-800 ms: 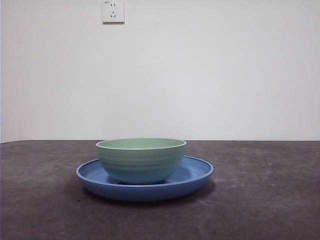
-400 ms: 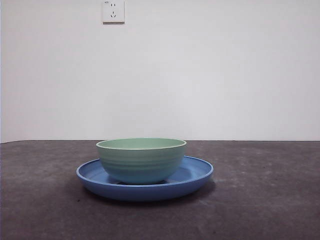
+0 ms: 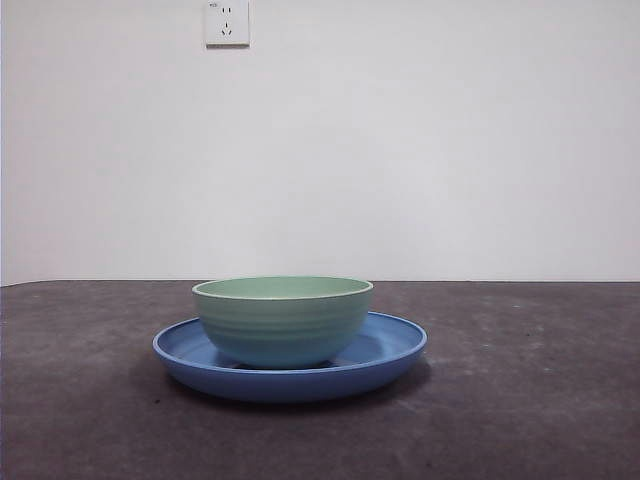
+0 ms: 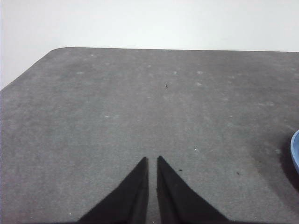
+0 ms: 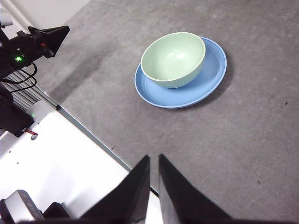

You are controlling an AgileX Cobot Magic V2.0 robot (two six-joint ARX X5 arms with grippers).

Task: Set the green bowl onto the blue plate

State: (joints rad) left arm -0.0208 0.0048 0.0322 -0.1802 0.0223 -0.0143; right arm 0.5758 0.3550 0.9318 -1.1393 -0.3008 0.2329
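Note:
The green bowl (image 3: pixel 282 320) stands upright inside the blue plate (image 3: pixel 392 352) on the grey table, set a little off the plate's middle. Both also show in the right wrist view, the bowl (image 5: pixel 173 59) on the plate (image 5: pixel 208 80). My right gripper (image 5: pixel 153 158) is shut and empty, high above the table's edge and well away from the bowl. My left gripper (image 4: pixel 152 159) is shut and empty over bare table, with only a sliver of the plate's rim (image 4: pixel 295 151) at the picture's side. Neither gripper shows in the front view.
A white wall with a socket (image 3: pixel 226 22) stands behind the table. In the right wrist view the left arm (image 5: pixel 32 44) and the white robot base (image 5: pixel 56 163) lie along the table's edge.

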